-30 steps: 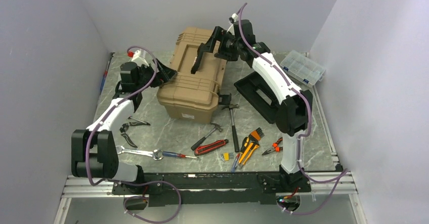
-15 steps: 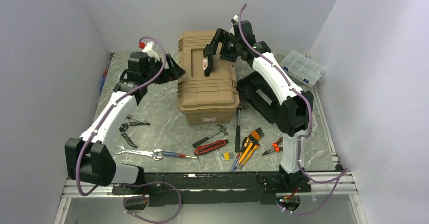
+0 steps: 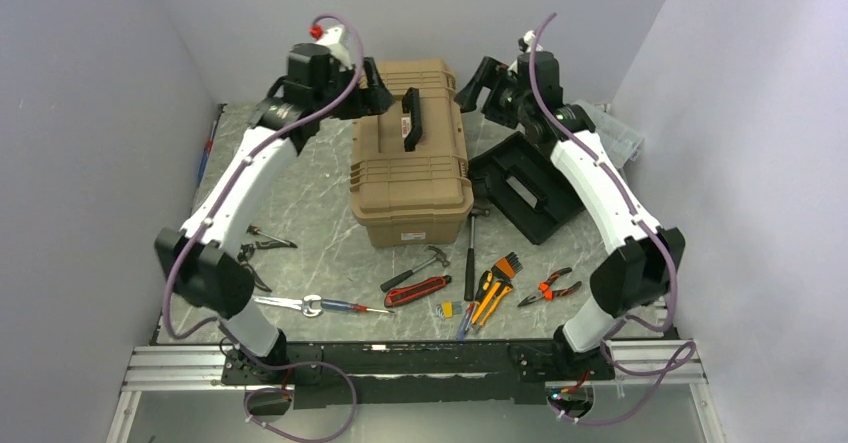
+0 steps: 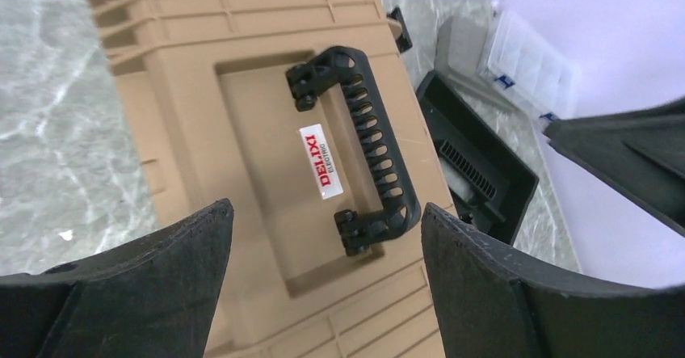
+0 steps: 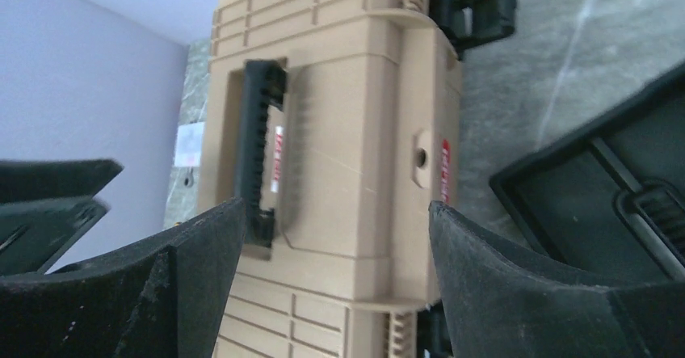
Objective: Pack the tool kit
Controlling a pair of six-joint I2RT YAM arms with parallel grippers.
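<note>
The tan toolbox of the tool kit stands mid-table with its lid down, black handle on top and a red label beside the handle. My left gripper hovers open above the lid's back left corner, holding nothing. My right gripper hangs open off the back right corner, also holding nothing. In the wrist views the toolbox shows between the fingers of the left gripper and the right gripper. The black insert tray lies on the table to the right of the box.
Hand tools lie in front of the box: two hammers, a red knife, orange-handled tools, pliers, a wrench, a screwdriver. A clear organiser case sits at the back right. Walls close in on three sides.
The toolbox was swung square and slid right, then stayed put. My right gripper came off the handle and moved right. My left arm rose to the lid's back left.
</note>
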